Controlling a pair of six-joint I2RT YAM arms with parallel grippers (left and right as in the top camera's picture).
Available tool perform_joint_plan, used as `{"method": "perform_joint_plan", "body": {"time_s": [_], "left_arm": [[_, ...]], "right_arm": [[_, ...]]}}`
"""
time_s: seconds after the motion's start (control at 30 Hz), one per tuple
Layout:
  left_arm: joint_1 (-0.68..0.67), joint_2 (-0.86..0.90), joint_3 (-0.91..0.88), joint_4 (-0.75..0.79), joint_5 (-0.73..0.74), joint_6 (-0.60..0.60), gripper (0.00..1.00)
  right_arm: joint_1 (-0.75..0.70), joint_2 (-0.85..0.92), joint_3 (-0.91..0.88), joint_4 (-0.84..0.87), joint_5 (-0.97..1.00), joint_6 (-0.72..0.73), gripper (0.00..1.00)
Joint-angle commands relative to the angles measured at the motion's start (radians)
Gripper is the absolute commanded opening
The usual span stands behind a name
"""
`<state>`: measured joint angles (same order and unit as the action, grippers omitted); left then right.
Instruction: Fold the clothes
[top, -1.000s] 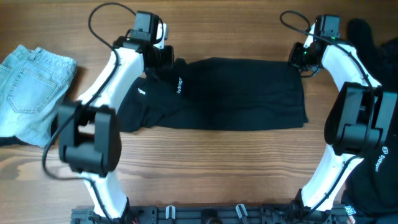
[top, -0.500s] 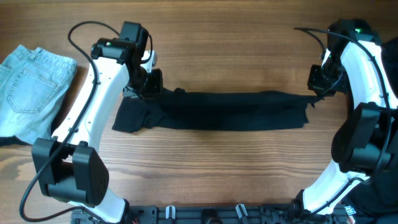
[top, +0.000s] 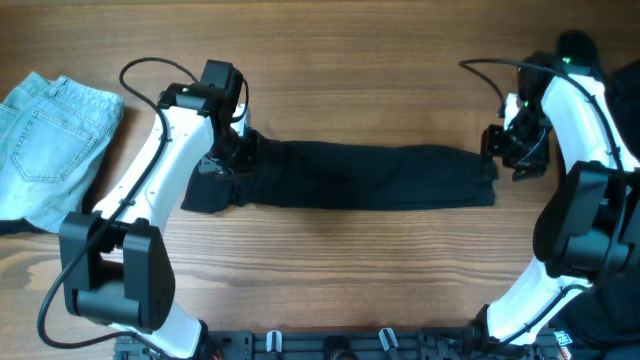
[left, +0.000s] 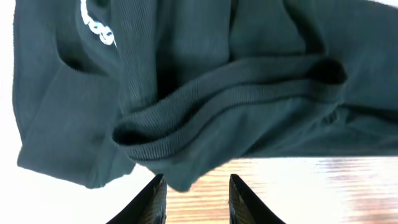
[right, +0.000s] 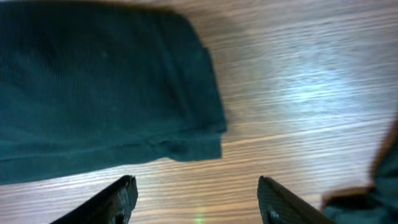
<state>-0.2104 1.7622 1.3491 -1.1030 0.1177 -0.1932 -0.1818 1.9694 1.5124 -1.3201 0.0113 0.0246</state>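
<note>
1. The black shirt (top: 370, 175) is lying folded into a long band across the frame's middle on the surface (top: 350, 270).
2. The left gripper (top: 243, 152) is hovering at its left end, jaws narrowly parted.
3. The right gripper (top: 500, 150) is hovering at its right end, jaws wide, empty.

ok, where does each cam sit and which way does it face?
Overhead: fixed above the table, facing straight down; black shirt, jeans, both arms, left pincer and right pincer at the shirt's ends.
Left wrist: on the left arm, facing down at the shirt's bunched, lettered end; own fingertips at the bottom edge.
Right wrist: on the right arm, facing down at the shirt's other corner and wood; own fingertips spread.
Shared: all see the shirt.
</note>
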Motion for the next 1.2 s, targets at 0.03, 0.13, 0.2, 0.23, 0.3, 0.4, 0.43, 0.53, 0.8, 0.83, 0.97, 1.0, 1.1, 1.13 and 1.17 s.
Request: {"method": "perform_joint_plan", "body": {"time_s": [0.03, 0.13, 0.2, 0.23, 0.3, 0.4, 0.43, 0.53, 0.8, 0.83, 0.97, 1.0, 1.1, 1.13, 1.17], "left_arm": [[-0.001, -0.016, -0.006, 0.027, -0.019, -0.002, 0.33], [-0.001, -0.016, -0.006, 0.031, -0.019, -0.002, 0.34], [-0.001, -0.016, -0.006, 0.03, -0.019, -0.002, 0.34], [-0.001, -0.016, -0.006, 0.03, -0.019, -0.002, 0.33], [-0.001, -0.016, -0.006, 0.03, -0.024, -0.002, 0.26], [0.001, -0.016, -0.006, 0.016, -0.073, -0.002, 0.19], [0.008, -0.016, -0.006, 0.002, -0.099, -0.003, 0.18], [0.05, -0.016, -0.006, -0.012, -0.112, -0.008, 0.2], [0.123, -0.016, -0.006, 0.014, -0.062, -0.141, 0.53], [0.123, -0.016, -0.006, 0.016, -0.059, -0.142, 0.53], [0.123, -0.016, -0.006, 0.017, -0.059, -0.141, 0.53], [0.123, -0.016, -0.006, 0.015, -0.059, -0.141, 0.53], [0.123, -0.016, -0.006, 0.015, -0.059, -0.141, 0.53], [0.123, -0.016, -0.006, 0.015, -0.059, -0.141, 0.53], [0.123, -0.016, -0.006, 0.015, -0.059, -0.141, 0.54]], "right_arm": [[-0.007, -0.007, -0.153, 0.153, -0.059, -0.025, 0.71], [-0.007, -0.007, -0.247, 0.296, -0.106, -0.026, 0.78], [-0.006, -0.005, -0.298, 0.351, -0.184, -0.034, 0.79], [-0.007, -0.005, -0.323, 0.376, -0.243, -0.063, 0.79], [-0.007, -0.005, -0.345, 0.401, -0.274, -0.081, 0.5], [-0.01, -0.017, -0.327, 0.387, -0.209, -0.047, 0.13], [-0.013, -0.029, -0.299, 0.374, -0.15, -0.008, 0.09], [-0.023, -0.084, -0.192, 0.335, -0.086, 0.03, 0.05], [0.261, -0.208, -0.13, 0.258, -0.124, -0.038, 0.08], [0.305, -0.208, -0.13, 0.278, -0.123, -0.02, 0.08], [0.485, -0.19, -0.131, 0.342, -0.124, 0.059, 0.09], [0.515, -0.179, -0.131, 0.351, -0.124, 0.071, 0.1], [0.618, -0.139, -0.131, 0.394, -0.179, 0.093, 0.34], [0.636, -0.128, -0.131, 0.418, -0.233, 0.076, 0.44], [0.651, -0.123, -0.132, 0.449, -0.305, 0.044, 0.56]]}}
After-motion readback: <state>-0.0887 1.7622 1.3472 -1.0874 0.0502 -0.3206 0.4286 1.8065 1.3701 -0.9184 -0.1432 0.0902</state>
